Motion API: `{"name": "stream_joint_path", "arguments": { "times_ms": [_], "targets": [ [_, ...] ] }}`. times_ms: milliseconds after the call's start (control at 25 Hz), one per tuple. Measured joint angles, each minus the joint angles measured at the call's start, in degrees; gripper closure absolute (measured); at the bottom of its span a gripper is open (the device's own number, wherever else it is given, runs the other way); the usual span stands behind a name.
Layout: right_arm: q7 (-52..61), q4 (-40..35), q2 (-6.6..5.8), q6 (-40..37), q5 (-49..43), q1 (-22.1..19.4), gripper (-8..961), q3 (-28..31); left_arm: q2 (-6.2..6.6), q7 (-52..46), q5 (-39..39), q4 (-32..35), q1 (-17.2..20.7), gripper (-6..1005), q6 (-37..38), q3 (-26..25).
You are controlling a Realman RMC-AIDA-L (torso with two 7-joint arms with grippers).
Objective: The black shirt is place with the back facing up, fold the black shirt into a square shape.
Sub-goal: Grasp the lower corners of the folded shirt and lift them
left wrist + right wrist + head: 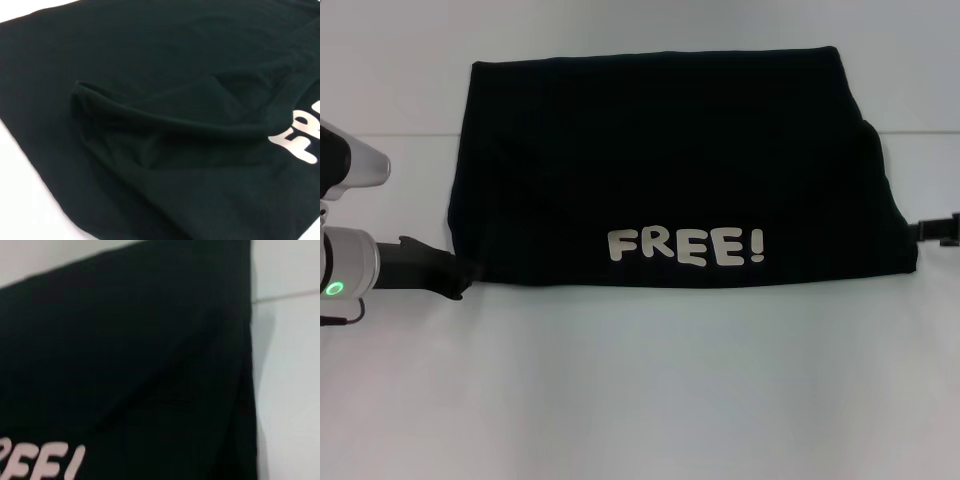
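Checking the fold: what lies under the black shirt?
The black shirt rests on the white table. Beneath its lettered top layer, more fabric shows at the edges; anything else is covered.

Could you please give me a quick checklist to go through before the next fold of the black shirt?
1. Black shirt folded into a wide band, "FREE!" lettering on top: ok.
2. Already square: not ok, wider than deep.
3. Left gripper at the shirt's near left corner: ok.
4. Right gripper at the shirt's right edge: ok.
5. Grip on the fabric: cannot tell.
6. Fabric flat: not ok, a ridge shows in the left wrist view.
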Motion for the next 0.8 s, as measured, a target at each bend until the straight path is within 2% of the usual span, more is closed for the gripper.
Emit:
{"name": "stream_joint_path", "arguments": {
  "times_ms": [120, 480, 720, 800],
  "targets": [
    [0.61, -0.02, 0.14, -0.75, -0.38, -0.07, 334, -1.54, 0.01, 0.11, 0.02, -0.01, 0.00, 966, 0.03, 0.06],
    [0.24, 0.08, 2.69, 1.77, -0.45, 1.43, 348, -3.19, 0.21, 0.43, 0.03, -0.26, -0.38, 966, -0.58, 0.00],
    [0.14, 0.13, 3.07, 2.54, -0.42, 1.21, 364, -4.19, 0.26, 0.60, 0.03, -0.27, -0.38, 967, -1.15, 0.00],
    [-0.23, 0.11, 3.06, 2.56, -0.24, 0.92, 457, -3.91, 0.27, 0.61, 0.03, -0.26, -0.37, 967, -1.31, 0.00]
  ]
}}
